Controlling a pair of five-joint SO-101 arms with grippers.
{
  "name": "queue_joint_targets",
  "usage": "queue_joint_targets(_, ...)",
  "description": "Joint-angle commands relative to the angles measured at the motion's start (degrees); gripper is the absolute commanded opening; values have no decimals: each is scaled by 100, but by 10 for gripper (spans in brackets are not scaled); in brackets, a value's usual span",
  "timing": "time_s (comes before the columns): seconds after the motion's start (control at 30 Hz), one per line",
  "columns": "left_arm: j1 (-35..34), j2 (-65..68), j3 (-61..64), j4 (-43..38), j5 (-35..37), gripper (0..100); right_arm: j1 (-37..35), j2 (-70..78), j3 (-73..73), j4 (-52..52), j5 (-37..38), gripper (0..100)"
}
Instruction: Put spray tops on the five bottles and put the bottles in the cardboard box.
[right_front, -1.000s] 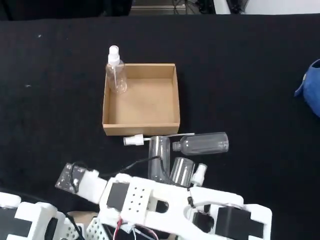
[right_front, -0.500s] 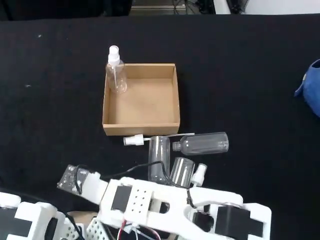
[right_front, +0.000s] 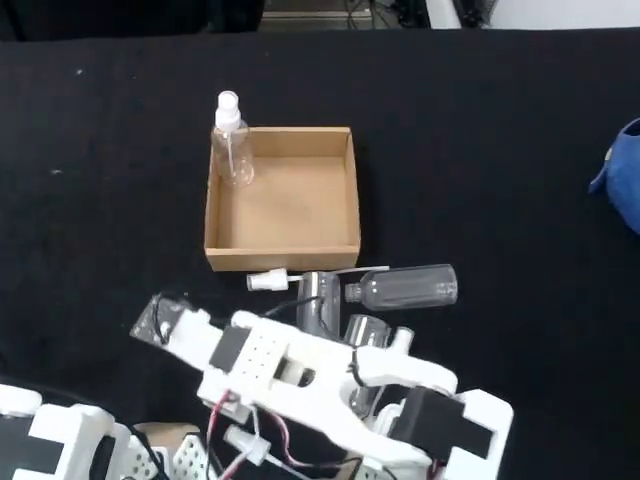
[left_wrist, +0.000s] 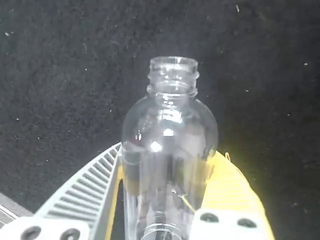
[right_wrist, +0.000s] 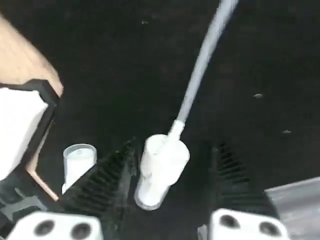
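Capping step, by my judgement: your left gripper (left_wrist: 167, 155) clamps an uncapped bottle (left_wrist: 170, 120), near-left of the box (right_front: 283, 258); your right gripper (right_wrist: 175, 145) stands open astride a spray top (right_wrist: 160, 170). Next, close on it, then line it up over the bottle.

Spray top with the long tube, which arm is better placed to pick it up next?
Right. The right gripper is open, with the spray top lying between its fingers. The left gripper is shut on an uncapped bottle, so it looks occupied.
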Motion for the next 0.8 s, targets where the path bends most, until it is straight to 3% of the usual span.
queue_joint_targets(0.0,-48,-44,-365,26,18,30,378,57,-585,369,53,6)
queue_joint_targets(0.3,-31,-44,-497,35,26,30,1011,-145,-1174,686,360,11)
queue_joint_targets(0.47,-40,-44,-505,35,26,30,914,-400,-1349,712,360,15)
queue_joint_targets(0.63,-40,-35,-505,35,26,30,413,-743,-1007,1477,1143,195)
queue_joint_targets(0.77,-31,-35,-514,35,26,30,404,-822,-620,1591,932,289)
